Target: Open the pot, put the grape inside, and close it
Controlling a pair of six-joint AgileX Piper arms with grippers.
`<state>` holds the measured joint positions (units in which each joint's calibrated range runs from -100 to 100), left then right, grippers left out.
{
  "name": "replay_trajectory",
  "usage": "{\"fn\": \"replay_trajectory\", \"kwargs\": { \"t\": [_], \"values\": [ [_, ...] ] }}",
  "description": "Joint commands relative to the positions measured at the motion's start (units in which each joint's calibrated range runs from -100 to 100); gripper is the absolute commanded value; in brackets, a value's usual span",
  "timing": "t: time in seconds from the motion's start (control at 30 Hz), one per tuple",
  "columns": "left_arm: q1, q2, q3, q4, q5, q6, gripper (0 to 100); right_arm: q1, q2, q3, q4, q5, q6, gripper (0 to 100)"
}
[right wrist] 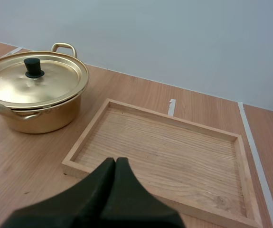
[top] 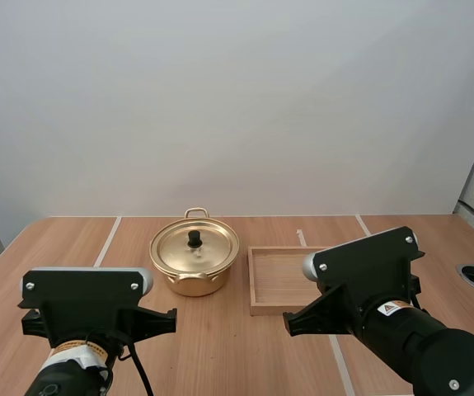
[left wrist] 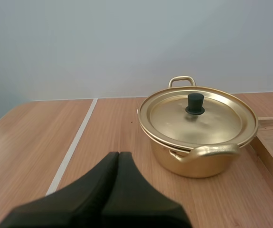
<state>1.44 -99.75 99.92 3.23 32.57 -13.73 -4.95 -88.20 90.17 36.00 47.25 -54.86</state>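
Both end effectors are closed on nothing: your left end effector (left wrist: pixel 118 156) and your right end effector (right wrist: pixel 116 160) each show their fingers pressed together as one dark wedge, hanging above the bench (top: pixel 72 247) short of the things. The pot (top: pixel 212 285) sits mid-bench with its lid (top: pixel 209 252) seated flat and the black knob (top: pixel 194 238) upright at the centre. The wooden tray (top: pixel 278 276) lies just beside it, on the right.

The job, as I judge it, is done: the lid is back on and no grape is left out. Your left arm faces the pot more squarely. Hold your right arm back over the tray.
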Motion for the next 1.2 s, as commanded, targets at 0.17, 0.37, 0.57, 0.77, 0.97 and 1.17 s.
{"fn": "replay_trajectory", "kwargs": {
  "t": [0.17,0.37,0.57,0.77,0.97,1.17],
  "values": [
    [0.15,-0.2,0.1,-1.8,-3.1,-0.3,0,-0.1,-0.5,0.1,0.1,0.2,-0.6,0],
    [0.15,-0.2,0.1,-2.3,-3.1,-0.3,0,0.6,-1.4,0.1,0.1,0.2,-0.6,0],
    [0.15,-0.2,0.1,-2.3,-3.1,-0.3,0,2.4,-9.0,3.7,0.1,-0.7,-0.6,0],
    [0.15,-0.2,0.1,-2.3,-3.1,-0.3,0,2.5,-11.8,7.7,-0.6,-7.7,-0.6,0],
    [0.15,-0.2,0.1,-2.3,-3.1,-0.3,0,2.5,-11.8,9.8,-1.6,-11.6,-0.6,0],
    [0.15,-0.2,0.1,-2.3,-3.1,-0.3,0,2.5,-11.8,9.8,-4.8,-13.7,-0.6,0]
  ]
}}
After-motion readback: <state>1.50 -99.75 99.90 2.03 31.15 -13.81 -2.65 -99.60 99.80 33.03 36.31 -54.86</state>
